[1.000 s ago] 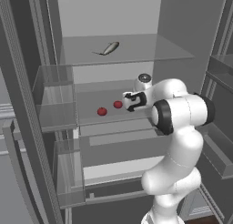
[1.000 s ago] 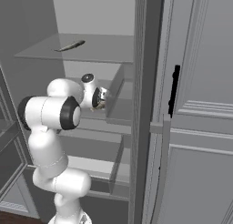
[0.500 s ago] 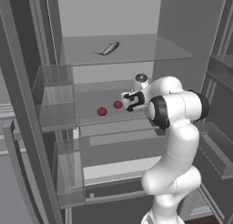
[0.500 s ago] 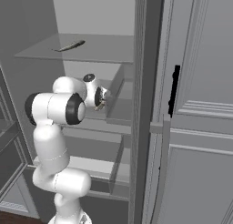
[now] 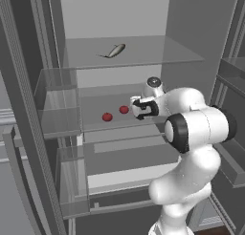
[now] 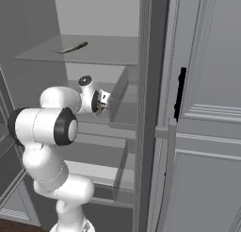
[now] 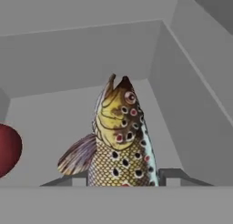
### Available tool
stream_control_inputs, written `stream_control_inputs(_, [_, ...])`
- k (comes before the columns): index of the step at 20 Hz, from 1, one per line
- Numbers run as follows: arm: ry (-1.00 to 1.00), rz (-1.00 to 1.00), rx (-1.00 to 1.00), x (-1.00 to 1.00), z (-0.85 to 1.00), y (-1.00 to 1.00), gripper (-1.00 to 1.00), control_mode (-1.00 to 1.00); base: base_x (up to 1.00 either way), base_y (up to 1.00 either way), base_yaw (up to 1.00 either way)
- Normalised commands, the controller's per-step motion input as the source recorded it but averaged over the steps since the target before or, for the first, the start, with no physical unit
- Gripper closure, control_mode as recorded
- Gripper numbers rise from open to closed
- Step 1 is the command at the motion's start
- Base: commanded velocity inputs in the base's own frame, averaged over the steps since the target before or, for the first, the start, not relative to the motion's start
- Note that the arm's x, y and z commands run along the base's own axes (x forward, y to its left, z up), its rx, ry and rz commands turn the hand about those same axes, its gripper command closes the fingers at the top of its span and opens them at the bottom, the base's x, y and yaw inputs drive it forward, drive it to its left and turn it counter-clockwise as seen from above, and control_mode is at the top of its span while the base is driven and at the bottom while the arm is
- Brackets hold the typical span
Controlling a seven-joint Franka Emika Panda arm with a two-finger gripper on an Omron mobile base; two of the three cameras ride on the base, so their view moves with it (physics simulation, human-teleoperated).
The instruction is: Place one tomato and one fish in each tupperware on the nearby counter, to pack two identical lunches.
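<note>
The scene is the inside of an open grey fridge with glass shelves. Nearest, on the middle shelf, the dark two-finger gripper [image 5: 139, 109] has its jaws drawn in on a spotted yellow-brown fish [image 7: 119, 141], head pointing to twelve o'clock in the hand view. Just at its nine o'clock lie two small red ball-shaped tomatoes [image 5: 107, 117]. Farther up, at eleven o'clock, a slim silvery-grey second fish [image 5: 115, 51] rests on the top shelf. Judging by this, nothing is packed yet; all four items remain to carry.

arm reaches forward, pincer [image 5: 137, 109] closed around a fish [image 7: 119, 141].
</note>
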Motion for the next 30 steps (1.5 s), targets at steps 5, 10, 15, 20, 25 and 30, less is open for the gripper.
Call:
stream_control_inputs(5, [-0.31,0.08,0.0,-1.0,1.0,0.0,1.0,-1.0,0.0,0.0,0.0])
stream_control_inputs(10, [-0.2,0.12,0.0,-1.0,1.0,0.0,1.0,-1.0,0.0,0.0,0.0])
stream_control_inputs(15, [-0.04,0.11,-0.03,-1.0,1.0,0.0,1.0,-1.0,0.0,0.0,0.0])
stream_control_inputs(20, [0.03,0.16,-0.19,-1.0,0.85,0.0,1.0,-1.0,0.0,0.0,0.0])
stream_control_inputs(25, [0.24,0.12,-0.36,-1.0,0.37,0.0,1.0,-1.0,0.0,0.0,0.0])
stream_control_inputs(30, [0.31,-0.01,-0.39,-0.84,0.09,0.19,1.0,-1.0,0.0,0.0,0.0])
